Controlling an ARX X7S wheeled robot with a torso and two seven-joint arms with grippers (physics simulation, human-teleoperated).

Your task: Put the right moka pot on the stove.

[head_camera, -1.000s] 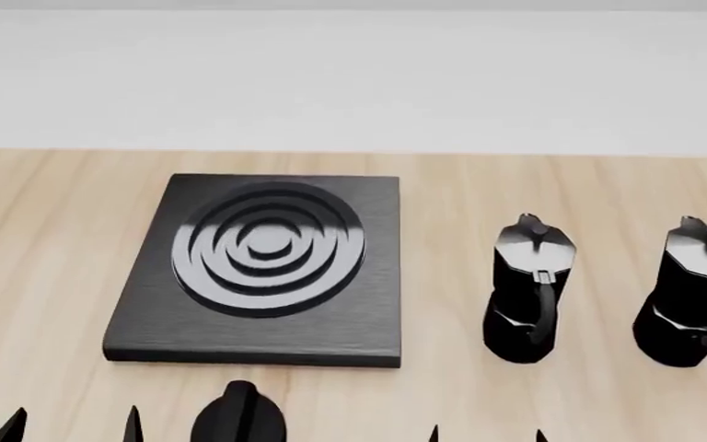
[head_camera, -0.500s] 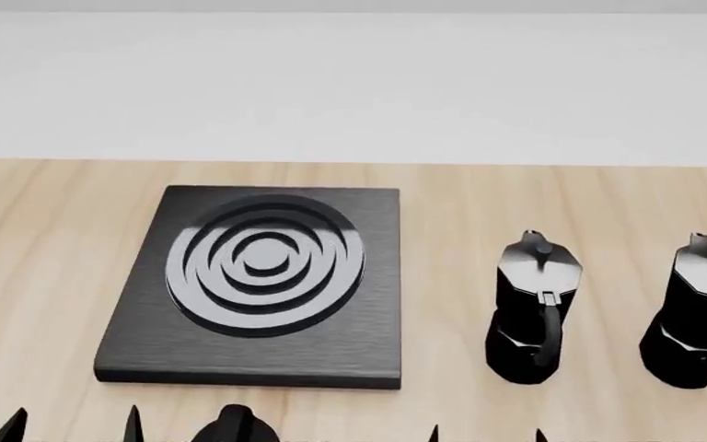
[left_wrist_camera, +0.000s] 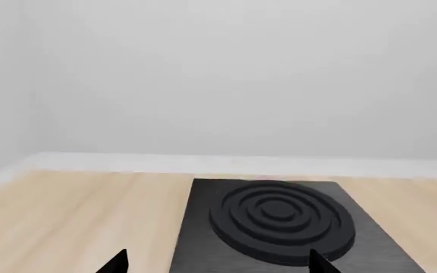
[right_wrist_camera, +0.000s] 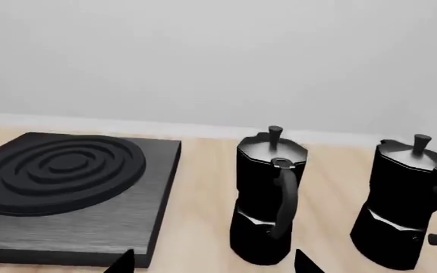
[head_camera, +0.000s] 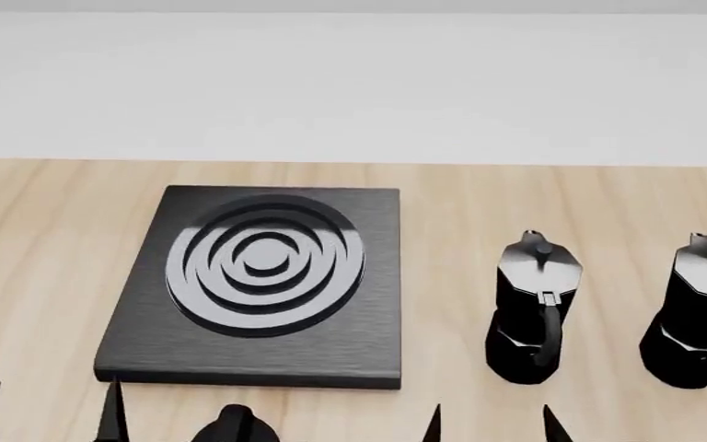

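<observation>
The right moka pot (head_camera: 701, 313) (right_wrist_camera: 403, 205), glossy black with a matching lid and knob, stands upright at the table's right edge of the head view. A twin pot (head_camera: 532, 308) (right_wrist_camera: 268, 193) stands to its left. The stove (head_camera: 259, 281) (left_wrist_camera: 279, 219) (right_wrist_camera: 59, 170), a flat black slab with raised rings, lies left of both pots. My right gripper (head_camera: 492, 429) (right_wrist_camera: 214, 265) is open and empty at the near edge, in front of the twin pot. My left gripper (head_camera: 47, 419) (left_wrist_camera: 218, 265) is open and empty near the stove's front left corner. Only fingertips show.
A small round black knob (head_camera: 233, 425) sits on the wooden table (head_camera: 34, 239) just in front of the stove. A plain white wall runs behind the table. Bare wood lies between the stove and the twin pot.
The head view tilted a second ago, shifting everything lower in frame. Since then both grippers' fingertips have risen further into view, the left pair shifting left. Pots and stove have not moved.
</observation>
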